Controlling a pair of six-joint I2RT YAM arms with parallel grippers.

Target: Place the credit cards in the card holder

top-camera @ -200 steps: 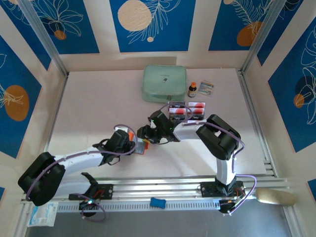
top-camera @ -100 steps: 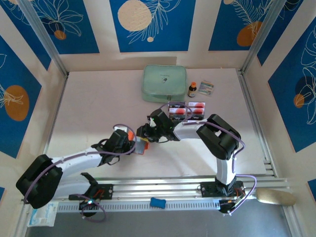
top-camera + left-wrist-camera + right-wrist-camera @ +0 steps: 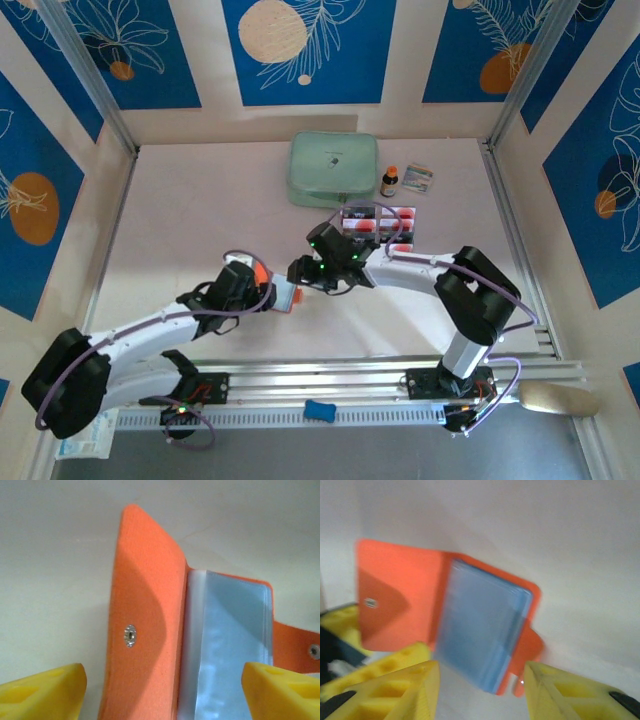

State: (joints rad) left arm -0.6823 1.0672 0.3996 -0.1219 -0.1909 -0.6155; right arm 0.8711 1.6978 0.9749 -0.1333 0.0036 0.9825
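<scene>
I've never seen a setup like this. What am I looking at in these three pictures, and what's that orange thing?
It's a robot: a left arm and a right arm bolted at the near edge of a table, each ending in a two-finger gripper. The wide picture looks down from above. The two close-ups come from cameras on the wrists, so the yellow fingers are each arm's own. The orange thing is a card holder, folded open, showing clear sleeves. The left gripper and the right gripper both stand open, facing it; neither seems to squeeze it. Farther back lie a mint-green zip case, a small bottle, a printed packet and a group of black, white and red printed items.
</scene>
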